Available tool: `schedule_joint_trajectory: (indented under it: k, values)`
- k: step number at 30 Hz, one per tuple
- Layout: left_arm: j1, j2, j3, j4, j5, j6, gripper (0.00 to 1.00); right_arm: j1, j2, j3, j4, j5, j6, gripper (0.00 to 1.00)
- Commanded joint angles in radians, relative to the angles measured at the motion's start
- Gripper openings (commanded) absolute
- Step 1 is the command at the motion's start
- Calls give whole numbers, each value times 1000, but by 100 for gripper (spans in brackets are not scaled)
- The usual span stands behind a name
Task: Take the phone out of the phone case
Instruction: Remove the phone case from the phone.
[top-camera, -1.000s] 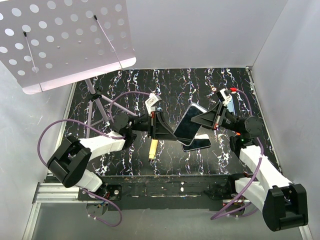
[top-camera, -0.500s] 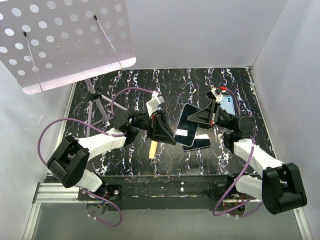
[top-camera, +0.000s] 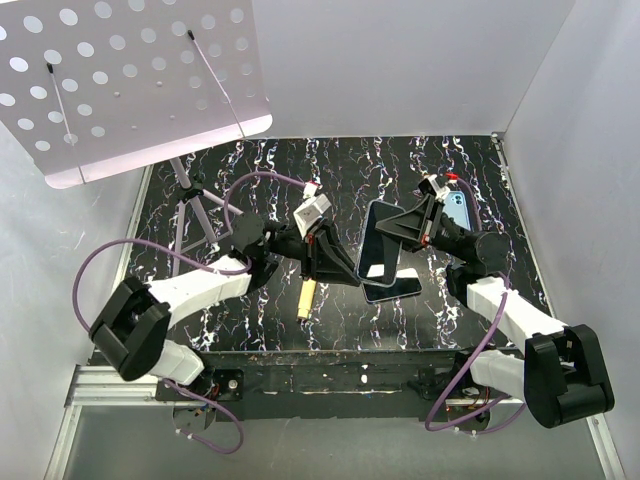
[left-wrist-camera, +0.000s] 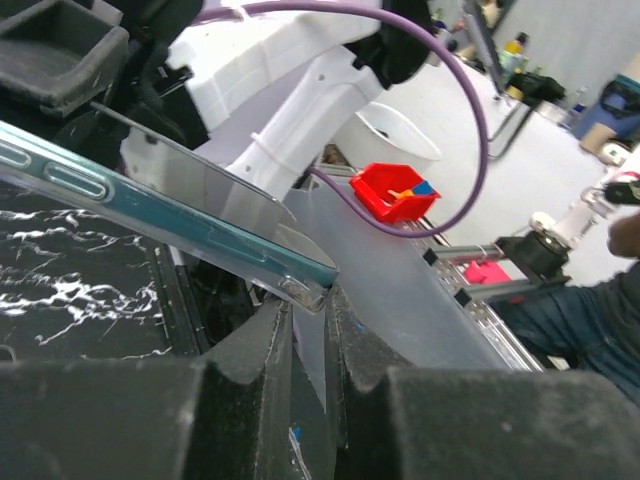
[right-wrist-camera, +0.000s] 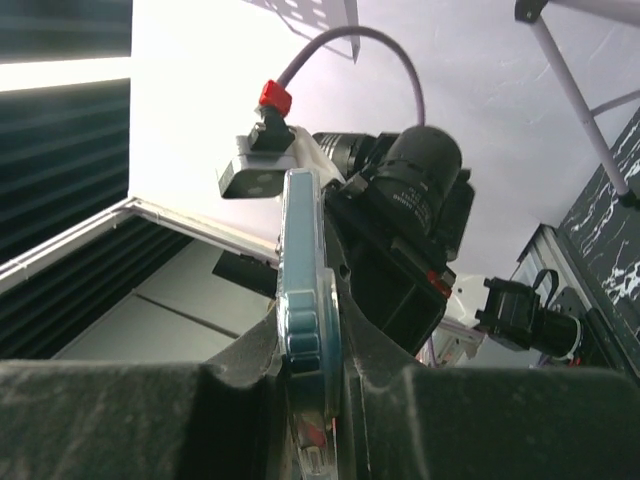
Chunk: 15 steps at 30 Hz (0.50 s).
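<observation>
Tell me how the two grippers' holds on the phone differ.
The left gripper pinches one corner of the cased phone; the right gripper clamps squarely on its side edge. The left gripper reaches from its left, the right gripper from its right. Both are shut on it, above the table.

Left arm (top-camera: 200, 287) and right arm (top-camera: 520, 325) are wearing white shells between bulky black joint housings, each trailing a looping purple cable (left-wrist-camera: 486, 150). Matte black, grainy fingers (left-wrist-camera: 130, 420) are filling the wrist views; a red-capped plug (right-wrist-camera: 274, 97) is joining one cable to a silver-grey wrist camera (right-wrist-camera: 420, 170).
</observation>
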Motion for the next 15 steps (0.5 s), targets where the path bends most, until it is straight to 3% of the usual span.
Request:
schedule_joint_trajectory:
  k: [1,5,8,13,15]
  values:
    - [7,-112,77,-575,-384,455,0,33,-34,21,237,36,249,1]
    - [6,-185,58,-904,-662,584,0,41,-54,37,201,53,234,1]
    - [4,-214,35,-978,-785,601,0,52,-57,53,176,60,220,1]
    - [4,-247,5,-986,-891,551,0,76,-57,56,165,89,206,1]
    - [3,-253,-18,-893,-805,493,0,78,-83,72,85,73,145,1]
